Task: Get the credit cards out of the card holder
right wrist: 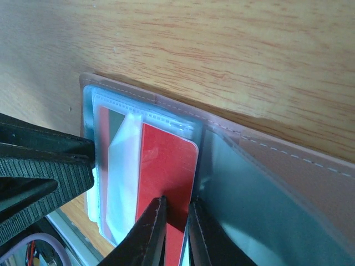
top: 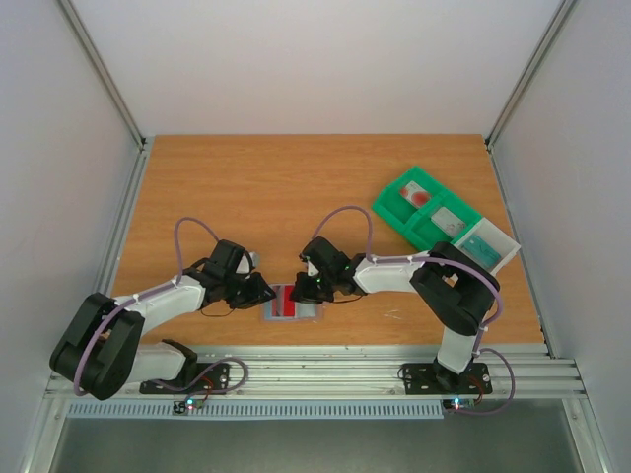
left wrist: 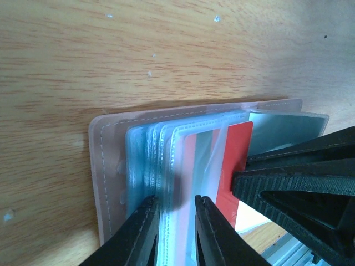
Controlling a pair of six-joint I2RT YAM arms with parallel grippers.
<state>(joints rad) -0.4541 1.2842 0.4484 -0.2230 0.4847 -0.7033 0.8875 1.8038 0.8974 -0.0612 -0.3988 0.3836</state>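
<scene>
The card holder (top: 294, 304) lies open on the table near the front edge, between both grippers. In the left wrist view its tan cover (left wrist: 104, 166) carries a stack of clear plastic sleeves, and my left gripper (left wrist: 176, 209) is shut on those sleeves. A red credit card (left wrist: 235, 160) sticks partly out of a sleeve. Seen from the right wrist, my right gripper (right wrist: 176, 209) is shut on the long edge of that red card (right wrist: 166, 166), beside the holder's grey-blue inner panel (right wrist: 244, 188). The left gripper's finger (right wrist: 50, 166) shows at the left.
A green compartmented tray (top: 392, 209) stands at the back right, with a red-marked card, a grey card and a white end box holding a teal card (top: 488, 246). The aluminium rail (top: 315, 370) runs in front of the holder at the table's near edge.
</scene>
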